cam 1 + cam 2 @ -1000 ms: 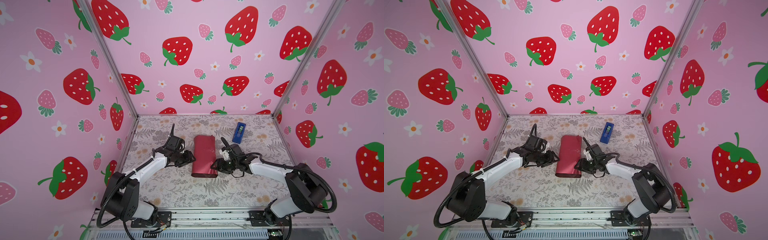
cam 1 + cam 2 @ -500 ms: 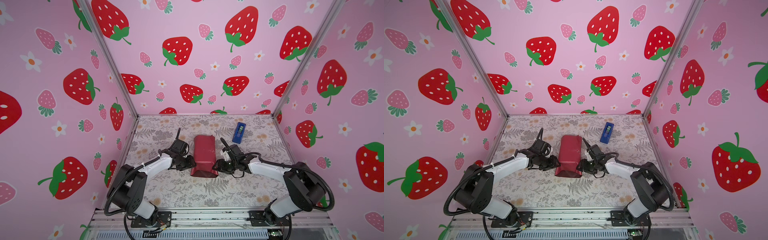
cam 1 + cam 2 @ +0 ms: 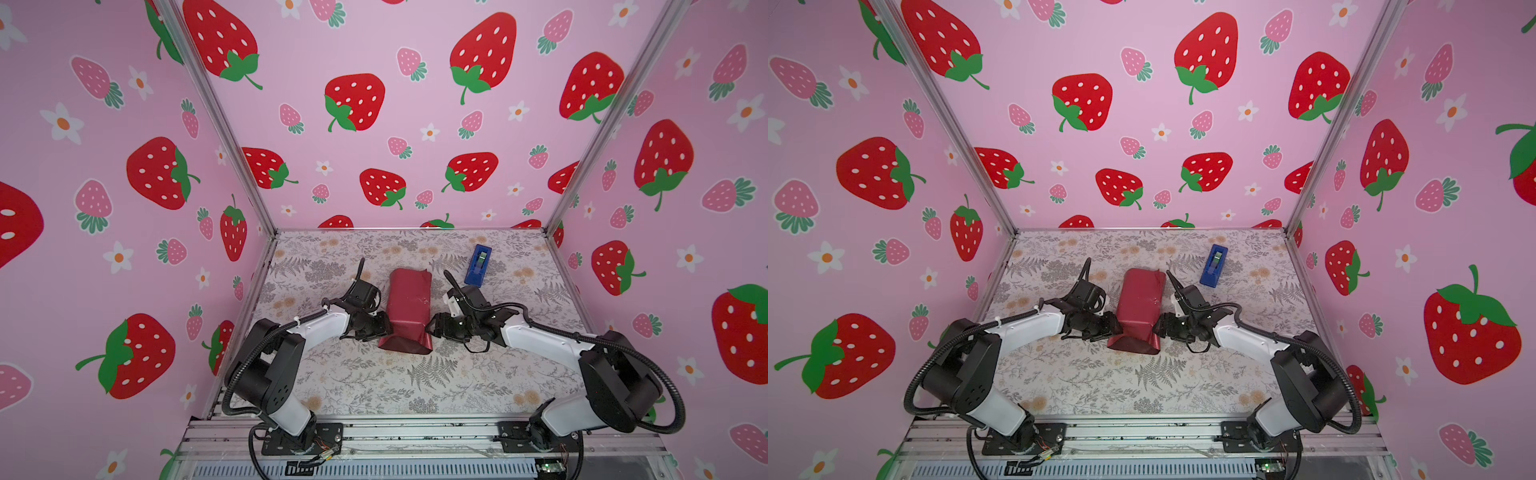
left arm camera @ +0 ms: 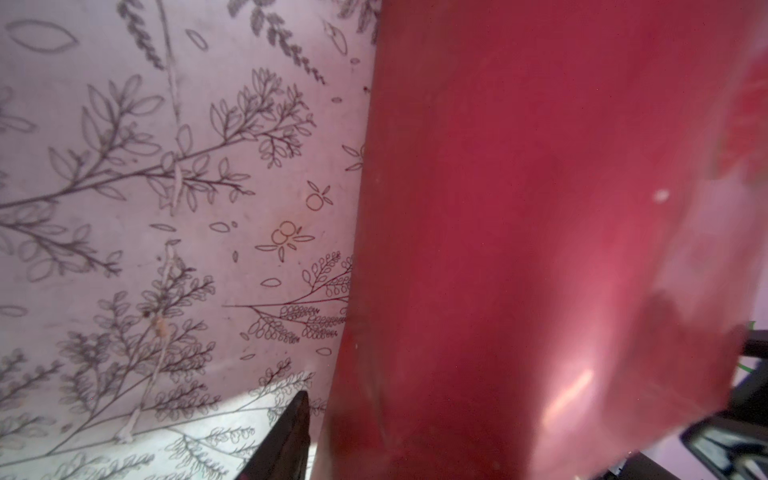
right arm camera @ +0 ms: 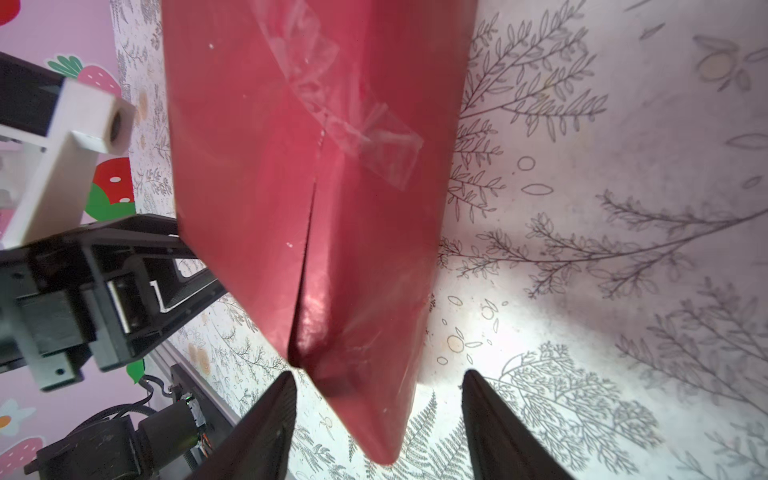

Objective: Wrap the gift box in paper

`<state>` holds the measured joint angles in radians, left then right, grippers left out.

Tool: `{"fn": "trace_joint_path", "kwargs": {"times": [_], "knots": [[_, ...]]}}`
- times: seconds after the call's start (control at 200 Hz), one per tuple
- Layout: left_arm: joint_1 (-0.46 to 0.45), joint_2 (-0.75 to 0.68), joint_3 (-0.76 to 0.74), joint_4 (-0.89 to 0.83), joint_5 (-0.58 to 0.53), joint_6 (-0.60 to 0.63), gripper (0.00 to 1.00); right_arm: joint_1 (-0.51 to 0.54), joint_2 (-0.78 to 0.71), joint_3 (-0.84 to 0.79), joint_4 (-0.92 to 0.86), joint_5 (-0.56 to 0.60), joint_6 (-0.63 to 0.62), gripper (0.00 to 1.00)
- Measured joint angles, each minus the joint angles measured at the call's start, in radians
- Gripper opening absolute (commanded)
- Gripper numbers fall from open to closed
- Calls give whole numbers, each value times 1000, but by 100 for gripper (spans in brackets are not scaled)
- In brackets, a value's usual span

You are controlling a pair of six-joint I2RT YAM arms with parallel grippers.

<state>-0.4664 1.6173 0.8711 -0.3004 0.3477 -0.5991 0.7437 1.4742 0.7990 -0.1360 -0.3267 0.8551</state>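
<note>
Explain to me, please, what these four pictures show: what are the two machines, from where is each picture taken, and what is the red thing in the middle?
The machines are two robot arms standing at the near edge of a table. Each ends in a gripper, a two-fingered clamp. Both top views look down on the whole scene; the other two come from a camera on each wrist. The red thing is wrapping paper, folded into a long bundle and closed with clear tape; the gift box is not visible. A blue tape dispenser lies farther back, on the right. The left gripper and the right gripper meet the bundle's near end from either side. The right one's fingers stand apart around the paper's tip, gripping nothing. Whether the left one grips is unclear.
</note>
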Motion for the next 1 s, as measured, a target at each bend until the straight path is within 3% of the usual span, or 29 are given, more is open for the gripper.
{"fn": "trace_joint_path", "kwargs": {"times": [0.36, 1.001], "knots": [[-10, 47, 0, 18, -1, -3, 26, 35, 28, -18, 117, 68, 11, 57], [-20, 46, 0, 15, -1, -4, 18, 38, 136, -45, 244, 118, -6, 37]]}}
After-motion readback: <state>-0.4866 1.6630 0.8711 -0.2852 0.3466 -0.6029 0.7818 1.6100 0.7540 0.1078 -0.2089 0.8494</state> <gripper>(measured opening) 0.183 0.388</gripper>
